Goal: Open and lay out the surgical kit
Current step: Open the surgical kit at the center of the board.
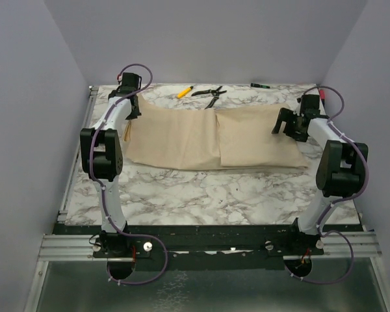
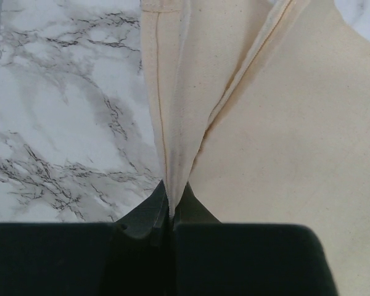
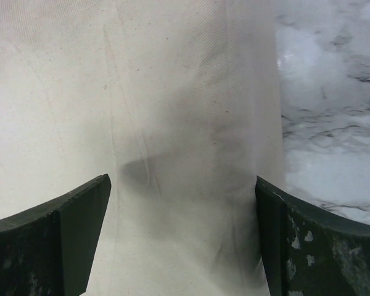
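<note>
The surgical kit's beige cloth wrap (image 1: 201, 136) lies spread over the far half of the marble table (image 1: 214, 195); its right part is a folded, slightly raised panel. My left gripper (image 1: 132, 109) is at the wrap's far left edge. In the left wrist view it (image 2: 171, 200) is shut on a pinched-up fold of the cloth (image 2: 283, 154). My right gripper (image 1: 289, 123) hangs over the wrap's right end. In the right wrist view it (image 3: 182, 203) stands wide open above the cloth (image 3: 172, 92), with nothing between its fingers (image 3: 80, 209).
A yellow pen (image 1: 184, 91) and black-handled pliers (image 1: 209, 94) lie on the table just beyond the wrap. A small dark and green item (image 1: 259, 85) rests at the far edge. Walls close in on three sides.
</note>
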Controlling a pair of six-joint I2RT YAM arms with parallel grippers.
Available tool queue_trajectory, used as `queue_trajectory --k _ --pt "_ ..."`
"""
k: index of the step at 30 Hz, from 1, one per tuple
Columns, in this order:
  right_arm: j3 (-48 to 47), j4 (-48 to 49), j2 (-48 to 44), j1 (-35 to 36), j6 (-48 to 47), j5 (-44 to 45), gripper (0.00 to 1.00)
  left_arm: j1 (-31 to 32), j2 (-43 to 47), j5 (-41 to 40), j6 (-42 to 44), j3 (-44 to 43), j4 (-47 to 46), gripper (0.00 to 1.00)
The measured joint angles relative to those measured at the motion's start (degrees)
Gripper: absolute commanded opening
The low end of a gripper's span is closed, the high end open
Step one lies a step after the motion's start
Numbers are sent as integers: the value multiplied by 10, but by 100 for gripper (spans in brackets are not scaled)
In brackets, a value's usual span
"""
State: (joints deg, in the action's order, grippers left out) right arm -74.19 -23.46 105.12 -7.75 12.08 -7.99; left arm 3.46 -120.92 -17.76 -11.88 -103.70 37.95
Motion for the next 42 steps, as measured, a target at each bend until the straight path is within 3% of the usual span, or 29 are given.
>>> queue_trajectory --k 21,23,26,28,31,37,42 --pt "26 89 14 148 167 -22 86 -102 -53 -122 50 -88 31 0" --pt "27 98 17 157 179 -24 86 -104 -62 -144 54 -103 41 17" --pt "34 117 17 170 194 -24 86 -105 -73 -172 60 -119 50 56" --pt "37 124 17 176 201 -24 86 -105 -77 -188 61 -127 53 66" --pt "38 127 17 179 207 -24 86 -105 -78 -208 63 -135 60 71" --pt "38 127 17 179 210 -24 86 -105 -78 -211 52 -140 65 72" --pt "38 127 18 179 209 -24 85 -105 -78 -148 29 -136 67 68"
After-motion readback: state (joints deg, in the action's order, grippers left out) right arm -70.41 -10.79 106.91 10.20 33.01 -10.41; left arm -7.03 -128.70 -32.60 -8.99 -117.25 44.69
